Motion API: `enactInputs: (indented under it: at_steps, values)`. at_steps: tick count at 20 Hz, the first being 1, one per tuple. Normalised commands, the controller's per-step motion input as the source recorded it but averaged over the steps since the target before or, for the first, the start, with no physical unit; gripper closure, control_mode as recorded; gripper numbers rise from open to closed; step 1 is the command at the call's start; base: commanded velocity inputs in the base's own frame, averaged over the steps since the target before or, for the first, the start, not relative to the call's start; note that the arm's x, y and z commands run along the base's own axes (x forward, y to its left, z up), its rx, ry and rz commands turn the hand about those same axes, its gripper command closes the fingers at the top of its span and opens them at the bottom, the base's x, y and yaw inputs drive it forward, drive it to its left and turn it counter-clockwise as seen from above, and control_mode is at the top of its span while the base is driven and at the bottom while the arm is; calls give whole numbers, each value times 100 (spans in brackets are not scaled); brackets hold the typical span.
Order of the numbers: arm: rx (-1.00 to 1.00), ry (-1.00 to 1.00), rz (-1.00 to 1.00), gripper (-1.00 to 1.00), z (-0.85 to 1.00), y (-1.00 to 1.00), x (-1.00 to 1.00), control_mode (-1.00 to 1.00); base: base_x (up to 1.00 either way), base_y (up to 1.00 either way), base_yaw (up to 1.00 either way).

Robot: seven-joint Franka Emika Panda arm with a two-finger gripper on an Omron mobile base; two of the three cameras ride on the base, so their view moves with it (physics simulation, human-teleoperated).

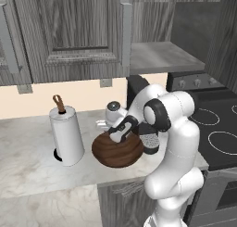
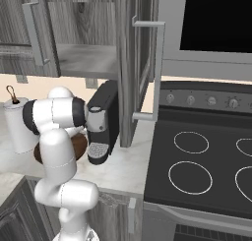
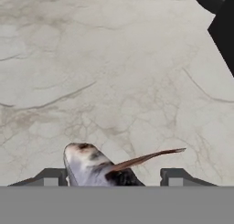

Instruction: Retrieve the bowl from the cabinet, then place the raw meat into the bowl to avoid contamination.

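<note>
In the hand view, the gripper (image 3: 114,175) stands with its two fingertips (image 3: 52,176) apart on either side of the one raw meat (image 3: 93,166) lump lying on the marble counter (image 3: 114,72); whether they touch it cannot be told. One wooden bowl (image 1: 116,152) sits on the counter beside one paper-towel roll (image 1: 67,134) and one coffee machine (image 2: 104,122), beneath the open cabinet (image 1: 157,57).

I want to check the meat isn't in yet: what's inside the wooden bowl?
No meat shows in it: most of the bowl is in plain view. In the hand view, the raw meat lies on the marble counter between the pincer's fingertips.
</note>
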Motion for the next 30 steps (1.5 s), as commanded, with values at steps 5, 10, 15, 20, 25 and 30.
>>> enactInputs:
  at_steps: [5,10,15,20,25,30]
  values:
    - [0,0,1,100,9,0,0,-100,0,0,0]
    - [0,-2,1,100,17,0,0,-100,0,0,0]
    - [0,-5,2,100,16,3,0,-100,0,0,0]
    - [0,-10,4,100,7,5,2,-100,0,0,0]
    - [0,-16,4,100,0,9,15,-100,0,0,0]
    - [0,-16,4,100,0,11,16,-100,0,0,0]
